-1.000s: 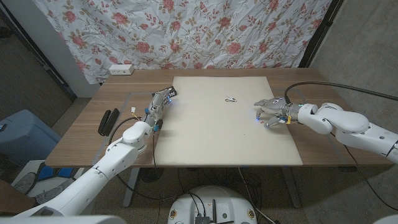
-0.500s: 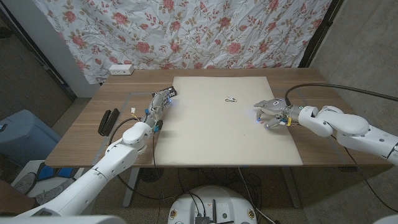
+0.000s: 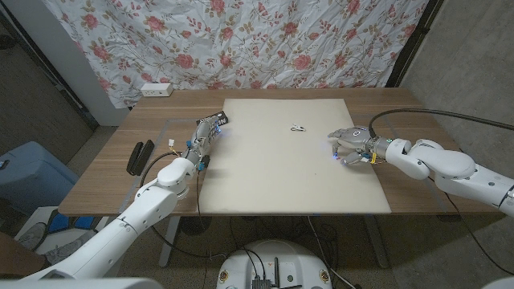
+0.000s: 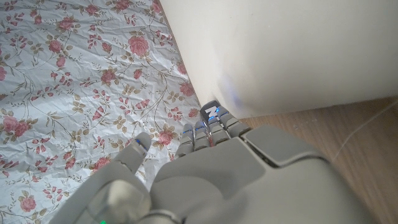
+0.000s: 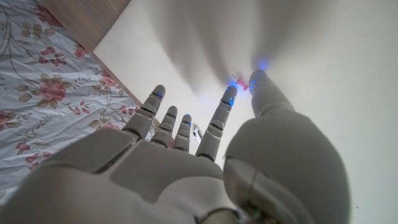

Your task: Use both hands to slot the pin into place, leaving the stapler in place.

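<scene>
- Pink pin [image 5: 240, 86] lies on the cream mat [image 3: 273, 172], just beside my right hand's [image 3: 350, 146] spread fingertips [image 5: 231, 93].
- My left hand [image 3: 206, 132] rests at the mat's left edge; open or closed, I cannot tell.

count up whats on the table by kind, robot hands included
hands: 2, left hand and right hand
stapler: 1
pink pin: 1
small pale item: 1
mat: 1
power strip: 1
total: 7

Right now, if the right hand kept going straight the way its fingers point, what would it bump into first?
Probably the small red pin, lying on the cream mat just ahead of the right hand; depth is hard to judge, so it might pass beside it.
</scene>
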`<state>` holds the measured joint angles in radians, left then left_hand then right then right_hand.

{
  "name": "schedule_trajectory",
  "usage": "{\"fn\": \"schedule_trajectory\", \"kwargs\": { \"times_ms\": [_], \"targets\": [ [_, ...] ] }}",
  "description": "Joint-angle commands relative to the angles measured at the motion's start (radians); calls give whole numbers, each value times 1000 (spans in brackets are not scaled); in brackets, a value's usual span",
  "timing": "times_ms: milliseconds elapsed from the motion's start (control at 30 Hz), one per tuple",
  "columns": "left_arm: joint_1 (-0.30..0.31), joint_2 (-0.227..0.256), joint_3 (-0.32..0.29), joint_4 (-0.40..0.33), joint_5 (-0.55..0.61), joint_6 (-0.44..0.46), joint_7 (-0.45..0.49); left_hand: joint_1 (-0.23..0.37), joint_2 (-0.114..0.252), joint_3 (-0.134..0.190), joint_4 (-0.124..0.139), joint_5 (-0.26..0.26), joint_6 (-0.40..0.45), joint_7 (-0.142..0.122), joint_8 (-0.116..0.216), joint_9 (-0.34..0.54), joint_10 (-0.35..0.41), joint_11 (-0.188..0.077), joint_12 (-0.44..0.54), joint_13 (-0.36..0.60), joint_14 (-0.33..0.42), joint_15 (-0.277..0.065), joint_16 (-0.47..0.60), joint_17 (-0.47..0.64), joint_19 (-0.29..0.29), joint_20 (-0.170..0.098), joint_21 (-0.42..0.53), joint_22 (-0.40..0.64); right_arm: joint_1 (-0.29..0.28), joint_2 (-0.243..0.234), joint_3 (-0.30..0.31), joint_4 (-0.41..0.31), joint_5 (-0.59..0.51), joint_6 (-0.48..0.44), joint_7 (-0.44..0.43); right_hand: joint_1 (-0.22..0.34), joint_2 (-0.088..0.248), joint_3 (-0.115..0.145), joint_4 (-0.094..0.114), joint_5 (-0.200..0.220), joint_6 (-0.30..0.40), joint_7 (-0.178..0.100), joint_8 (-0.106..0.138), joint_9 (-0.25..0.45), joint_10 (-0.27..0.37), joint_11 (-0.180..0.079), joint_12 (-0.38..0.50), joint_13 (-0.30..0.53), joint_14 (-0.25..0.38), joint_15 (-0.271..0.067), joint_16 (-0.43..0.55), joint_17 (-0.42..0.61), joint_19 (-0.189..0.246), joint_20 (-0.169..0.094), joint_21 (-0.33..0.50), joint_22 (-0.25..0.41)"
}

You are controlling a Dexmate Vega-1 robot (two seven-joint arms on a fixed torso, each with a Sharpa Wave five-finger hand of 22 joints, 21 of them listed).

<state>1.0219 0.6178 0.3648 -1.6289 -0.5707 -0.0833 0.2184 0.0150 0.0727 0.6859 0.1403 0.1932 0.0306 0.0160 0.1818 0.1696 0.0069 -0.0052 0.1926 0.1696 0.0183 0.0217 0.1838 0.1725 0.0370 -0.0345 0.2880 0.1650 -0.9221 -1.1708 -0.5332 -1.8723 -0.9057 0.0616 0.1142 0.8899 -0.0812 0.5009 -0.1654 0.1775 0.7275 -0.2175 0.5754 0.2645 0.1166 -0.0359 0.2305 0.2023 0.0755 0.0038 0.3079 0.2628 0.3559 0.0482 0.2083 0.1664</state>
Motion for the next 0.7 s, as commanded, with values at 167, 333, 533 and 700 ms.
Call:
{"fn": "schedule_trajectory", "kwargs": {
  "times_ms": [167, 333, 533, 700],
  "targets": [
    [1, 1, 0, 0, -1, -3, -5, 1, 82, 10, 1, 4, 7, 2, 0, 4, 6, -3, -3, 5, 4, 3, -3, 1, 6, -24, -9, 3, 9, 16, -18, 19, -24, 10, -36, 14, 2, -9, 1, 1, 45, -1, 27, 10, 24, -3, 5, 2, 17, -8, 9, 6, 22, -7, -1, 5],
    [3, 0, 0, 0, -3, -5, -7, 1, 82, 10, 1, 4, 7, 2, 0, 4, 6, -2, -3, 5, 4, 4, -3, 1, 7, -24, -12, 3, 9, 17, -22, 21, -32, 11, -46, 20, 7, -13, 1, 2, 77, -2, 46, 16, 39, -12, 7, 1, 25, -19, 13, 10, 28, -10, -2, 5],
    [8, 1, -3, -1, -5, -9, -7, 1, 82, 10, 1, 4, 8, 2, 0, 4, 7, -2, -3, 5, 5, 4, -3, 1, 8, -24, -15, 3, 14, 23, -27, 25, -42, 8, -51, 26, 12, -14, 1, 3, 101, -3, 60, 21, 49, -16, 7, 1, 33, -27, 17, 12, 35, -11, -2, 6],
    [10, 3, -5, -2, -7, -10, -7, 0, 82, 11, 1, 4, 9, 2, 0, 4, 6, -2, -3, 5, 5, 4, -3, 1, 9, -23, -17, 3, 21, 28, -33, 30, -55, 6, -51, 30, 17, -15, 1, 3, 116, -3, 70, 25, 56, -20, 8, 0, 35, -32, 19, 14, 40, -15, -1, 6]
  ]
}}
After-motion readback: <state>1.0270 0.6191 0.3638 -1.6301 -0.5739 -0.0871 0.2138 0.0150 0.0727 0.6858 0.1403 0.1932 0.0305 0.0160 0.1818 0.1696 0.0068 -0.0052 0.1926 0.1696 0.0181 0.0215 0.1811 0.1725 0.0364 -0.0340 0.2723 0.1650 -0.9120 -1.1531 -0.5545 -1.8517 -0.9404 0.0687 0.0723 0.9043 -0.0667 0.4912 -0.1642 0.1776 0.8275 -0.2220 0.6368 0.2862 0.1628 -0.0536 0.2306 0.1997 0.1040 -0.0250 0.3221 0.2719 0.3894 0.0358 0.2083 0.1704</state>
